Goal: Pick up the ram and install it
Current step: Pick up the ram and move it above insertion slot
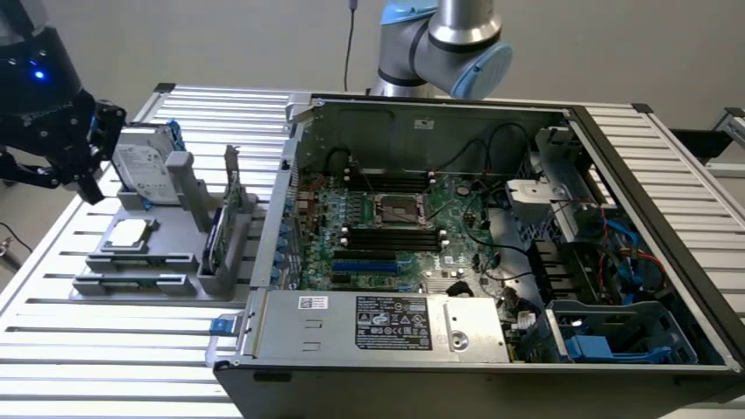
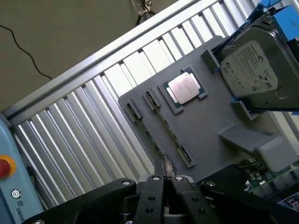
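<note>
Wrist view, ram near closed hand

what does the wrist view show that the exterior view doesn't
Wrist view adds: a red button, and the shut tool with its tips at the long slots of the grey tray. Exterior view adds: the open computer case, its motherboard and power supply. Shared: the grey tray, the processor chip and the hard drive.
</note>
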Motion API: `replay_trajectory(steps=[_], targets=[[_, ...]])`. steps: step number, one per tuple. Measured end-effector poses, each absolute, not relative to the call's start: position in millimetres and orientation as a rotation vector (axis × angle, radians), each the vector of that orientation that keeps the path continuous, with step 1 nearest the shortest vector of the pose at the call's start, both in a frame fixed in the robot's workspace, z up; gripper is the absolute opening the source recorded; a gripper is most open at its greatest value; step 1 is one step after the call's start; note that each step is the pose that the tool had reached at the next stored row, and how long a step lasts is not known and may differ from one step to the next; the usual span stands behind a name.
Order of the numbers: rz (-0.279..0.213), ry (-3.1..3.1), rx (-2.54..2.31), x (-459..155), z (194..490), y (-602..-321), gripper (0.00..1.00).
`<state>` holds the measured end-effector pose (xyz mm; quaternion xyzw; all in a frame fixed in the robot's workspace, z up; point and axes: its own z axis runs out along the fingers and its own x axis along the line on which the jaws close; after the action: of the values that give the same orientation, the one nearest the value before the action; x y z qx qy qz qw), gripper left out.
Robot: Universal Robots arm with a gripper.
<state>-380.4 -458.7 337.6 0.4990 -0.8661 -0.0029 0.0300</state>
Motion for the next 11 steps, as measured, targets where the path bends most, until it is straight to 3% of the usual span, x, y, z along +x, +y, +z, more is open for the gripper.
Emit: replay_trajectory(steps=[11], targets=[[0.000, -2.503, 1.797, -380.4, 330.0, -458.7, 0.11]])
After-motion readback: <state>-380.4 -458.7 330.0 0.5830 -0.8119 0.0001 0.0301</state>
